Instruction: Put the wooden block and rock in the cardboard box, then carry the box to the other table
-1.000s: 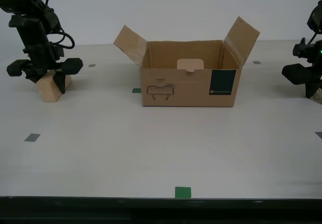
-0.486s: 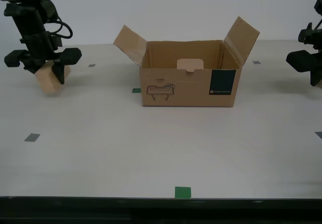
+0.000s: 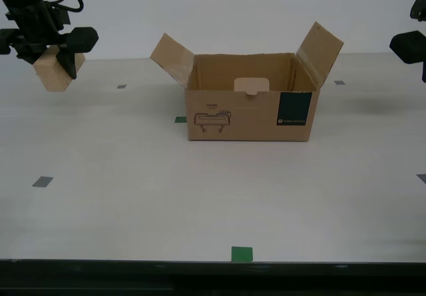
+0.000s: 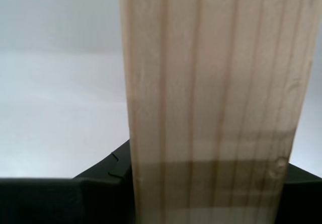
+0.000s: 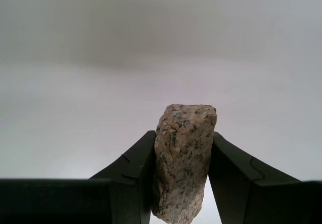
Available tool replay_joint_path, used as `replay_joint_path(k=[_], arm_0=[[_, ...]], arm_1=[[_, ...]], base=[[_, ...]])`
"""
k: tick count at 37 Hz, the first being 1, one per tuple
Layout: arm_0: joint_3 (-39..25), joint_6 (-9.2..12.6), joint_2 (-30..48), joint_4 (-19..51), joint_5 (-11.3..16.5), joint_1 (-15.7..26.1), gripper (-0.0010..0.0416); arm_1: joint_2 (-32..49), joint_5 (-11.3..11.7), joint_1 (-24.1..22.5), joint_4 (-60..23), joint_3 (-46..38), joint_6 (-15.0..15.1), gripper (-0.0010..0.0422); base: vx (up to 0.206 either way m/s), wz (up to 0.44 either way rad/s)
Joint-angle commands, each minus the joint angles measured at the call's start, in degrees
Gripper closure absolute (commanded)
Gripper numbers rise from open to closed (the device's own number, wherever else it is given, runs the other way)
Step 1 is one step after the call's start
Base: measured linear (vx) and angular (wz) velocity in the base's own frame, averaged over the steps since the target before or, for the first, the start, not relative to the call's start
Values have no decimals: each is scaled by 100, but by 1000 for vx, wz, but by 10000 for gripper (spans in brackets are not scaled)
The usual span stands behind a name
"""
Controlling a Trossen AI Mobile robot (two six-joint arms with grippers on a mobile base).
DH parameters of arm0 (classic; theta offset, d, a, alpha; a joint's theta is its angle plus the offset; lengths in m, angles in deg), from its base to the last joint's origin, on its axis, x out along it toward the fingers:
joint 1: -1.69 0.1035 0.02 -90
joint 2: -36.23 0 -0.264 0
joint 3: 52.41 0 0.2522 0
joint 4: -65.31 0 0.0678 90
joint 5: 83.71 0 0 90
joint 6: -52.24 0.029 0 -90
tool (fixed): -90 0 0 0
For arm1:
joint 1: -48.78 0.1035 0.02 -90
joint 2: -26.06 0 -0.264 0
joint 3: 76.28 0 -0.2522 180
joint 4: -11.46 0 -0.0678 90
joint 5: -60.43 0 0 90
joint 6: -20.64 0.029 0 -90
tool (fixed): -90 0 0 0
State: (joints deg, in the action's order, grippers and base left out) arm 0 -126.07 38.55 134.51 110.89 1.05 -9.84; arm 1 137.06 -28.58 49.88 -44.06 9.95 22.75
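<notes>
The wooden block (image 3: 50, 76) hangs tilted above the table at the exterior view's far left, and my second gripper (image 3: 54, 66) is shut on it. Its grain fills the second wrist view as the wooden block (image 4: 211, 98). My first gripper (image 5: 182, 196) is shut on the rock (image 5: 183, 143), a speckled beige-grey stone standing between the black fingers (image 5: 128, 168). In the exterior view only a dark part of the first arm (image 3: 411, 46) shows at the right edge; the rock is out of that frame. The cardboard box (image 3: 249, 113) stands open mid-table, flaps up. The other table is out of view.
The smooth pale table (image 3: 213, 196) carries small grey squares (image 3: 42, 181) and green squares (image 3: 241, 253). One green square (image 3: 180, 119) lies beside the box. A white wall runs behind the table's far edge.
Both arms have risen. The second gripper lifted the wooden block off the table. The first gripper rose at the exterior view's right edge, taking the rock out of that view.
</notes>
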Motion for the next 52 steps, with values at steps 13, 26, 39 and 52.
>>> replay_joint_path(k=[13,26,39,52], arm_0=[[-4,103,-968,212,-20,26,407],[-4,173,-1169,343,-15,39,407],[-4,223,-1226,341,-13,74,407],[-310,284,-1373,472,-13,109,407]], arm_1=[[-496,-74,-9,-168,-2,55,413],[-693,-348,-48,-326,-125,181,413],[-1123,-365,-87,-581,-442,291,413],[-1200,-769,-376,-859,-1060,337,413]], base=[[0,0],[0,0],[0,0],[0,0]])
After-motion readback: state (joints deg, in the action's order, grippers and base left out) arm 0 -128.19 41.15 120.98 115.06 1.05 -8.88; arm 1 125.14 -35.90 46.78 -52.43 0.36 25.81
